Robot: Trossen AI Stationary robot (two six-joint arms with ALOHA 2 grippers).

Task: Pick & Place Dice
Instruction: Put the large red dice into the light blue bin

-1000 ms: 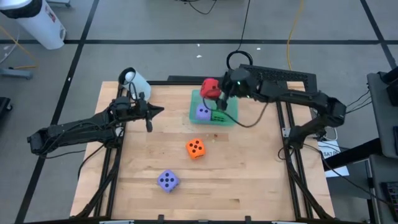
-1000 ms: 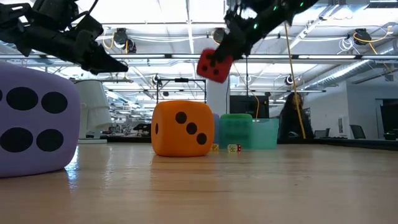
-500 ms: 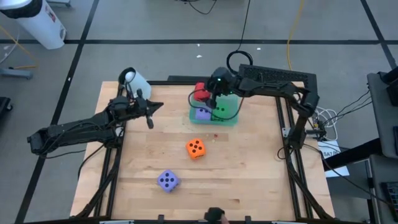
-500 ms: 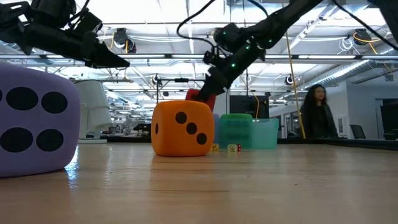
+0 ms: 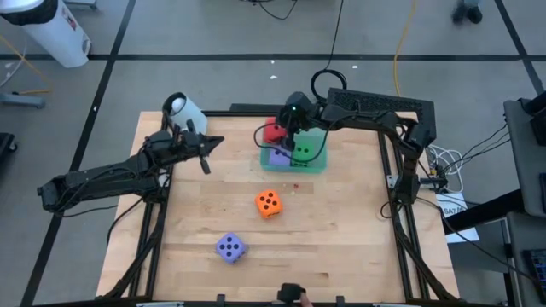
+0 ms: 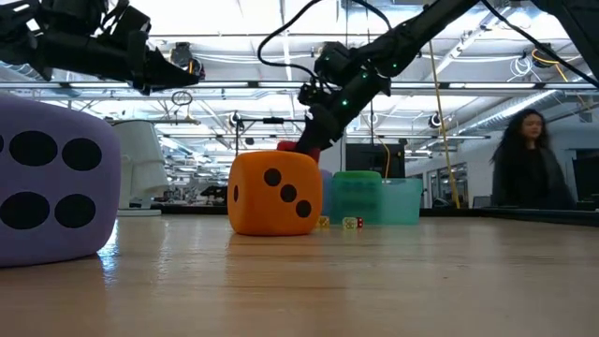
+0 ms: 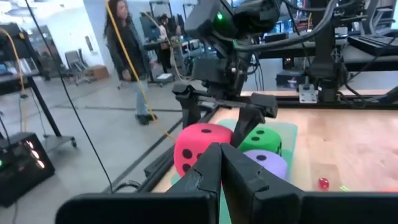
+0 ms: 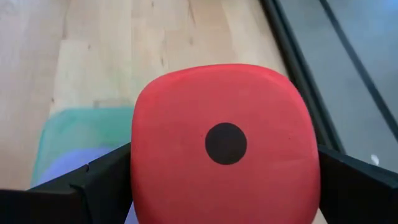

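The red die [image 5: 273, 132] sits between the fingers of my right gripper [image 5: 282, 128] at the far left corner of the teal tray [image 5: 317, 164]; whether it rests on anything is hidden. In the tray lie a purple die [image 5: 279, 154] and a green die [image 5: 301, 150]. An orange die [image 5: 268, 203] and another purple die [image 5: 230, 246] rest on the bare wood. My left gripper [image 5: 218, 141] hangs shut and empty over the table's far left, pointing level at the tray. My right gripper pinches the red die by two opposite side faces [image 8: 144, 180] between its wide-set fingers [image 8: 93, 186]. The fingers slant down at it from the table's far right. The one-pip face [image 8: 225, 143] looks back at the wrist. The die's underside is hidden.
A white cylinder [image 5: 182, 109] stands at the table's far left corner. Three tiny dice [image 6: 352, 222] lie on the wood near the tray. A person [image 6: 527, 159] stands in the room behind. Free wood lies to the near right [image 5: 341, 247].
My right gripper has sunk and gone toward the table's left with the red die, from above the tray down to its far left corner; in the low view the die now shows just over the orange die. My left gripper has tipped up to level.
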